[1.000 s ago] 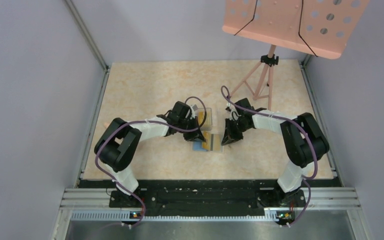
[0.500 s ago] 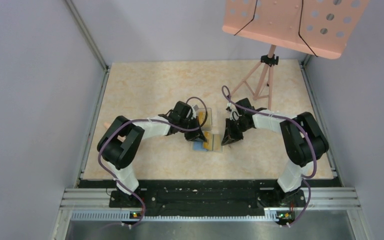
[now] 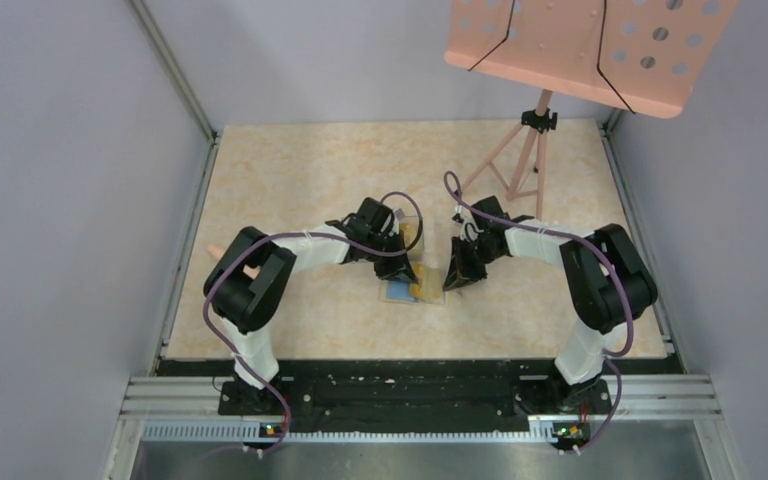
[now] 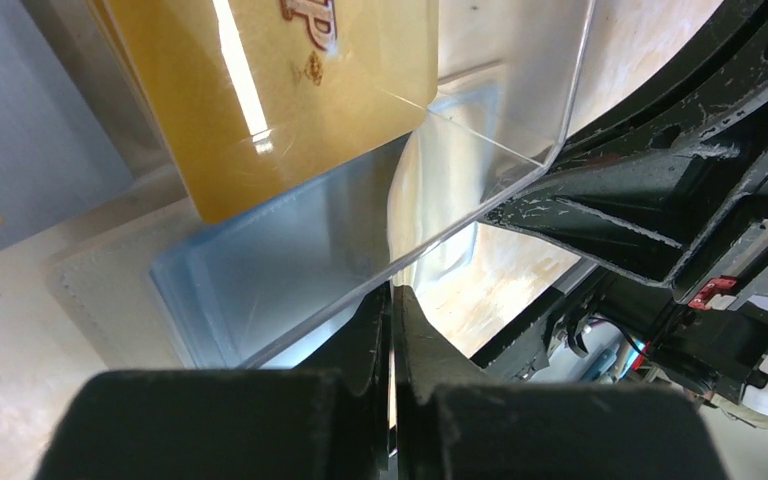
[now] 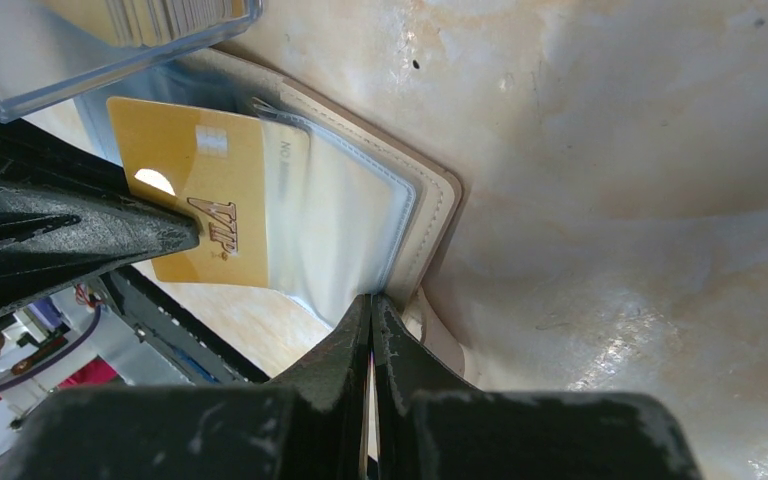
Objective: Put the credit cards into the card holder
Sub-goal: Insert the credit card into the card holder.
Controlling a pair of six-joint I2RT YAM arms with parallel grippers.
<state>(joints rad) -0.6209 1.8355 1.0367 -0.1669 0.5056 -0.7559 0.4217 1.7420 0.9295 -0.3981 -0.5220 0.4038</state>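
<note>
The card holder (image 3: 398, 292) lies open on the table between both grippers, tan rim (image 5: 438, 215) outside, light blue and clear sleeves inside (image 4: 250, 270). A yellow credit card (image 5: 200, 190) marked VIP sits partly inside a sleeve. My left gripper (image 4: 392, 292) is shut with the card's edge between its fingertips. My right gripper (image 5: 372, 300) is shut, its tips against the card holder's sleeve edge. More credit cards (image 5: 160, 15) stand in the clear box.
The clear plastic box (image 3: 412, 232) stands just behind the card holder, its wall (image 4: 500, 130) right over the left fingertips. A pink music stand (image 3: 520, 160) with its board (image 3: 580, 50) is at the back right. Grey walls close the table in.
My left arm has shifted right, bringing its gripper closer over the card holder. The right arm has stayed still.
</note>
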